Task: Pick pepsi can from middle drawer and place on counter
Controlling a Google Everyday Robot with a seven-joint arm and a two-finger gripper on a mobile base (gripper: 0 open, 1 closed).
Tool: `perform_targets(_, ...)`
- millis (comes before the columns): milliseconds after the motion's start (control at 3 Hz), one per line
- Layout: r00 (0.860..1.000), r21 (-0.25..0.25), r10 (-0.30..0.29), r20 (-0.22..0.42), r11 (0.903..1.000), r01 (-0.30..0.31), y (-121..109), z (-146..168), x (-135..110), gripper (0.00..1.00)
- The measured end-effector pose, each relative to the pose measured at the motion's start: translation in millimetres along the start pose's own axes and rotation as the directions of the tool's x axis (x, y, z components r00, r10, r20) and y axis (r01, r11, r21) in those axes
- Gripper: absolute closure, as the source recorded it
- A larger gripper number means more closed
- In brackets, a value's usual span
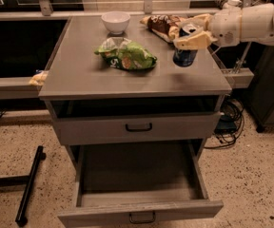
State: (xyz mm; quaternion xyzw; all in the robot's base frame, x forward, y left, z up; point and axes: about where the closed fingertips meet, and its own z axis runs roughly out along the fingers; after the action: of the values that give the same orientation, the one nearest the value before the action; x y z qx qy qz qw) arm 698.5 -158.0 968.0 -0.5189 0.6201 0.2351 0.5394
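Note:
The dark-blue pepsi can is upright over the right part of the grey counter, close to its surface; I cannot tell whether it touches. My gripper comes in from the right on a white arm and is shut on the can's upper part, one pale finger across its front. The middle drawer of the cabinet is pulled fully open, and nothing shows inside it. The drawer above it is closed.
On the counter lie a green chip bag at the middle, a white bowl at the back and a brown snack bag just behind the can. Grey ledges run on both sides. A black bar lies on the floor left; cables hang right.

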Motion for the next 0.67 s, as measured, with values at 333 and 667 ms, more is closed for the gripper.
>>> perform_targets(333, 0.999, 0.009, 0.051, 0.008, 0.9987, -0.051, -4.4, 8.1, 16.4, 1.00)
perform_targets(667, 0.995, 0.003, 0.099, -0.003, 0.9951, -0.099, -0.6, 13.4, 34.0, 1.00)
